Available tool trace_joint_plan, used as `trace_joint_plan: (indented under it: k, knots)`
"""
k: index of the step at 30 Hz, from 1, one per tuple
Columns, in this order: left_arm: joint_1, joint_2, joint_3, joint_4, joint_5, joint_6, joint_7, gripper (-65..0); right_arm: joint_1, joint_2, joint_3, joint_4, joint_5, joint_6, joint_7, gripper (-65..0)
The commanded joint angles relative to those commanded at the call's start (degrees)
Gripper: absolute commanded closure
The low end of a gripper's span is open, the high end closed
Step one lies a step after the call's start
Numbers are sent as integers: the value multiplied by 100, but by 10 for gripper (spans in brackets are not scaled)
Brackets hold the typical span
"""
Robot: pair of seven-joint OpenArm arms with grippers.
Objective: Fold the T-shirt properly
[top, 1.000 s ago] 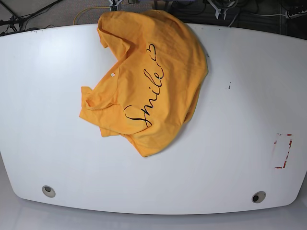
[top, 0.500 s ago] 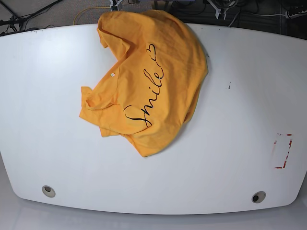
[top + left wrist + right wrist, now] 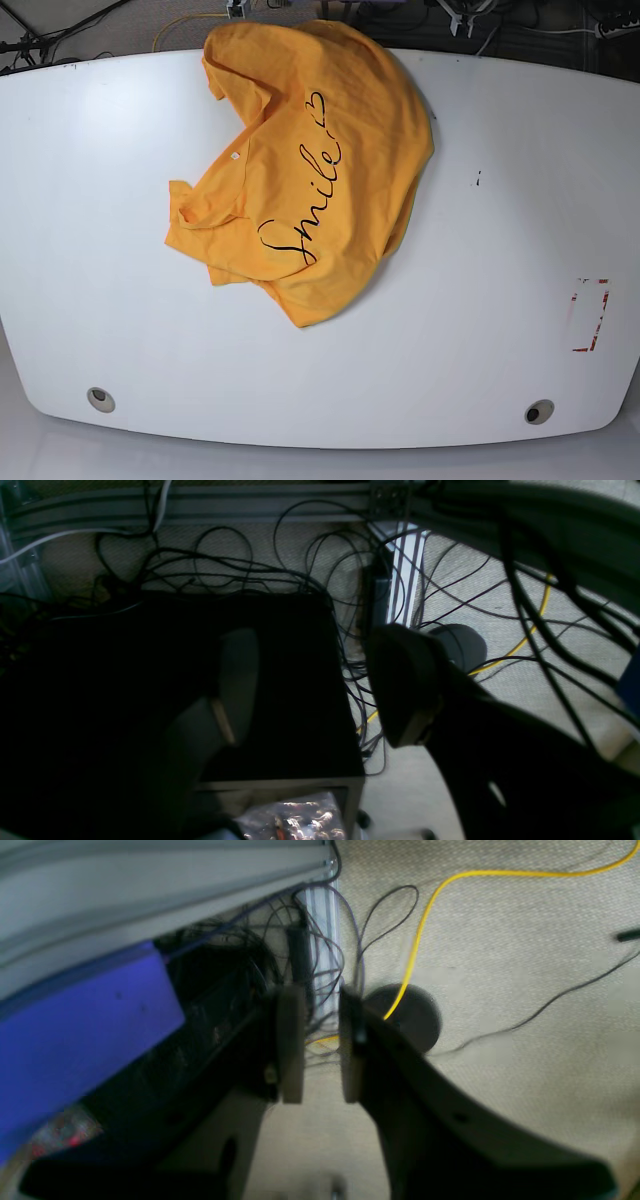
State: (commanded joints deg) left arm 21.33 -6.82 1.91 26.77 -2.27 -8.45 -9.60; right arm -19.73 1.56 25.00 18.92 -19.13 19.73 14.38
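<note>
**T-shirt crumpled on the desk, both end effectors off over the floor**

The T-shirt (image 3: pixel 300 170) lies in a rumpled heap on the white desk (image 3: pixel 480 330), left of centre and toward the far edge, with its far part reaching over that edge. The black cursive "Smile" print (image 3: pixel 305 205) faces up and runs diagonally from the near left to the far right, ending in a small heart outline (image 3: pixel 318 105). A sleeve and folded layers bunch along the heap's left side, and a pointed corner of cloth reaches toward the near edge. A red-marked rectangle (image 3: pixel 590 315) sits near the desk's right edge, and two round holes (image 3: pixel 100 399) lie close to the near edge.

Only the tips of both end effectors show in the base view, beyond the desk's far edge; the T-shirt lies apart from them, and neither wrist camera shows any orange cloth.

The left end effector (image 3: pixel 320 685) hangs above a dark box (image 3: pixel 280 690) and a tangle of black cables (image 3: pixel 300 580) on a carpeted floor (image 3: pixel 500 630); its two fingers (image 3: pixel 400 680) stand wide apart with nothing between them.

The right end effector (image 3: pixel 316 1040) hangs above the same kind of carpet, near a yellow cable (image 3: pixel 420 930) and a round black foot (image 3: pixel 410 1015). Its fingers (image 3: pixel 291 1040) are set to a narrow gap, parallel, and grip nothing. A blue panel (image 3: pixel 75 1030) fills the left of that view.
</note>
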Motion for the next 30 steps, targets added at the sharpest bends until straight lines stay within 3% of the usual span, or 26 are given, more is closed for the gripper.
trace_joint_plan:
  k: [9,30]
  knots:
    - [555,-16,-66,540,9,-11,-254,-357,-476,-20,-30,661,-86,-21,80,-111]
    - [740,-17,-95,457,22,16,-339,-357,-1098,-161,-107,1560,-78,-24,0,-107]
